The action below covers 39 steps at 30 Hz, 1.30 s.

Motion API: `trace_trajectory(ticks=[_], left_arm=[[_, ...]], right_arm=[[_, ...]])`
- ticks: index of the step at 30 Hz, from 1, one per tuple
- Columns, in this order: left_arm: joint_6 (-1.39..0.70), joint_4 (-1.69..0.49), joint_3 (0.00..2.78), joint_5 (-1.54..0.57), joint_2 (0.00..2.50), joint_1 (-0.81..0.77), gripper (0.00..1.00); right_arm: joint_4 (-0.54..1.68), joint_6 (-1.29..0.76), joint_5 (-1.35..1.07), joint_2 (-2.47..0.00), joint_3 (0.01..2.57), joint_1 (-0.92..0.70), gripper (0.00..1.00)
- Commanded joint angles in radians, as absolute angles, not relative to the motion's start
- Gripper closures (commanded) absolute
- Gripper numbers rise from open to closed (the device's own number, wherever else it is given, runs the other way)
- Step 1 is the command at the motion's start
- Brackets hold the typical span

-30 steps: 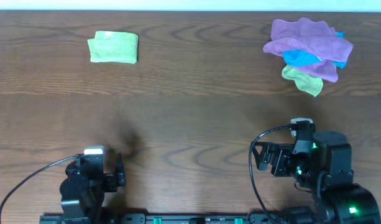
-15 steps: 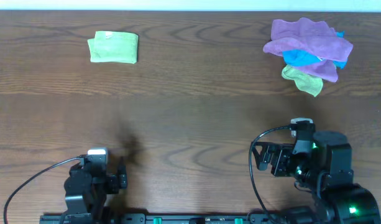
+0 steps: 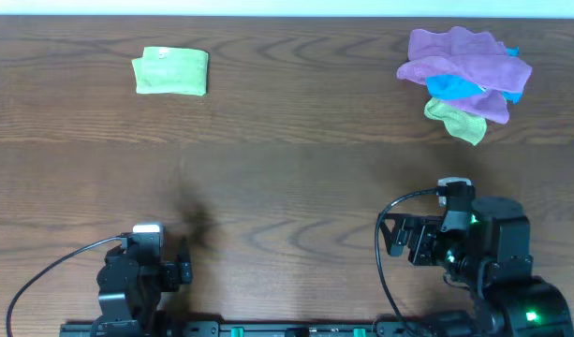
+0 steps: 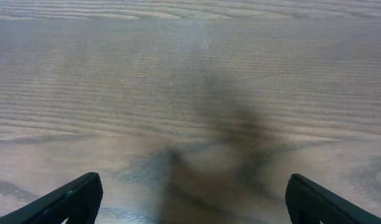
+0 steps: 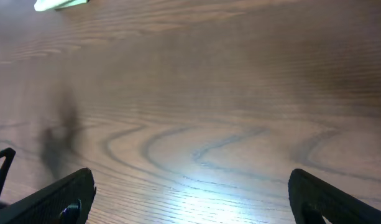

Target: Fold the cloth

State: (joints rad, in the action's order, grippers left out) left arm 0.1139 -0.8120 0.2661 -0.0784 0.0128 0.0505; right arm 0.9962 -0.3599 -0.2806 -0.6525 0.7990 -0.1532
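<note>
The cloth [image 3: 170, 71] is a bright lime-green towel lying folded into a small rectangle at the far left of the wooden table [image 3: 287, 168]. A sliver of the cloth [image 5: 61, 4] shows at the top left corner of the right wrist view. My left gripper [image 4: 193, 190] is far back at the near edge, open, with only bare wood between its fingers [image 4: 75, 199]. My right gripper [image 5: 193, 183] is also at the near edge, open and empty over bare wood. Both arms are well away from the cloth.
A heap of purple, blue and dull green cloths [image 3: 466, 80] lies at the far right. The left arm's body [image 3: 132, 281] and the right arm's body [image 3: 483, 257] stand at the near edge.
The left arm came down a little, then stopped. The right arm and the cloth have not moved.
</note>
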Motion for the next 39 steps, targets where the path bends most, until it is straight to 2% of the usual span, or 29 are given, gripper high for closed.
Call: trace_trajectory(ticks=[1, 10, 13, 21, 27, 39], left_arm=[[0.134, -0.816, 0.260, -0.078, 0.004, 0.052, 0.05], [0.134, -0.816, 0.260, -0.078, 0.004, 0.052, 0.05], [0.134, -0.816, 0.260, -0.078, 0.004, 0.052, 0.05], [0.134, -0.816, 0.260, -0.078, 0.004, 0.052, 0.05], [0.134, -0.816, 0.260, -0.078, 0.004, 0.052, 0.05], [0.134, -0.815, 0.260, -0.078, 0.004, 0.052, 0.05]], right_arm=[[0.995, -0.373, -0.285, -0.649, 0.796, -0.144, 0.01], [1.025, -0.379, -0.253, -0.587, 0.793, -0.143, 0.01], [0.998, -0.368, -0.142, -0.543, 0.768, -0.142, 0.01], [0.809, -0.104, -0.075, -0.353, 0.498, -0.092, 0.01], [0.793, 0.001, -0.074, -0.230, 0.389, -0.016, 0.01], [0.776, 0.009, -0.056, -0.062, 0.231, 0.008, 0.01]])
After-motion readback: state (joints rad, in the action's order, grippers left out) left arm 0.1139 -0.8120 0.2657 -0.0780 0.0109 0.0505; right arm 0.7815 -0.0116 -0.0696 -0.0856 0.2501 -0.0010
